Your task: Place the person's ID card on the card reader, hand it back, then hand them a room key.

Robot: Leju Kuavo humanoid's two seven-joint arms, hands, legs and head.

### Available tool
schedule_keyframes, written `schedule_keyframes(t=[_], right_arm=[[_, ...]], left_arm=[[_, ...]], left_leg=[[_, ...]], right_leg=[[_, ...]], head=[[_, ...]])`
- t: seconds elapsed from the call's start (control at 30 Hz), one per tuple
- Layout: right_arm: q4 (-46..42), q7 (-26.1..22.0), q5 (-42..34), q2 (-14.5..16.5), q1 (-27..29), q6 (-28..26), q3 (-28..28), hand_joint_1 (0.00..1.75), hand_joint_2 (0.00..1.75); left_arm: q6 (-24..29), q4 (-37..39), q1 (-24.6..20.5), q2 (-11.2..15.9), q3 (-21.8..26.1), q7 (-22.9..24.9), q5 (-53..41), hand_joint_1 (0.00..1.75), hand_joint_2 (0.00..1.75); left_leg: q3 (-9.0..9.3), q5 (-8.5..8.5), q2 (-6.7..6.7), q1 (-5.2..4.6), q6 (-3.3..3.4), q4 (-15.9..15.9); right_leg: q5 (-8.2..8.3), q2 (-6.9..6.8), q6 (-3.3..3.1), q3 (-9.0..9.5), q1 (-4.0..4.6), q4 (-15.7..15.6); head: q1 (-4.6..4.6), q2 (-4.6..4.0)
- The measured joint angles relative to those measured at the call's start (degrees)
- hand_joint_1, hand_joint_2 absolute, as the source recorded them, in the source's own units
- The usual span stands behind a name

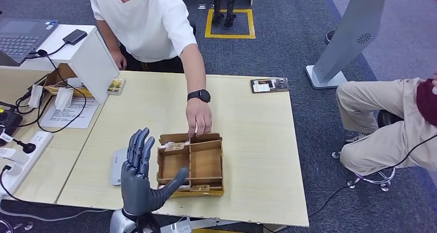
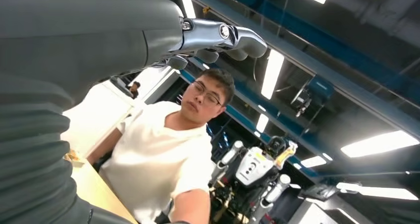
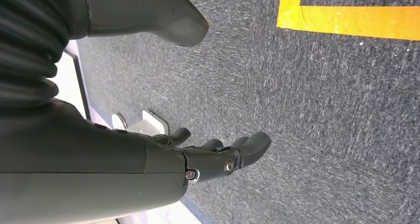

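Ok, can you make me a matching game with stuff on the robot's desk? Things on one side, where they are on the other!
Things:
1. wooden box
2. laptop
3. left hand
4. person's hand

Places:
A. far left corner, on the white counter
B. raised and open, beside the box
C. middle of the table, divided into compartments
D. touching the box's far edge

Pairs: 1-C, 2-A, 3-B, 4-D

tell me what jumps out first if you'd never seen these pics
The robot's left hand, raised open above the table's near edge with its fingers spread. Just right of it sits a wooden tray with compartments, and a person's hand reaches down to the tray's far rim.
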Motion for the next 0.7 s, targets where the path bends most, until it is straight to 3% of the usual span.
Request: schedule_keyframes(t=[0.37,0.7], right_arm=[[0.0,-0.03,-0.4,0.33,-0.03,-0.05,0.51,0.0,1.75],[0.0,-0.55,-0.41,0.28,-0.38,1.1,2.56,0.0,1.75]], left_arm=[[0.0,-1.58,0.67,-0.34,2.23,-0.16,-6.8,0.0,1.75],[-0.02,0.62,0.7,1.34,1.16,-0.16,-11.14,0.0,1.75]], left_leg=[[-0.03,0.0,0.0,-0.02,0.01,0.0],[-0.01,-0.01,0.0,-0.01,0.01,0.0]], right_leg=[[0.0,0.0,0.0,0.0,-0.02,0.0],[0.0,0.01,0.0,-0.02,-0.01,0.0]], head=[[-0.01,-0.01],[-0.02,0.01]])
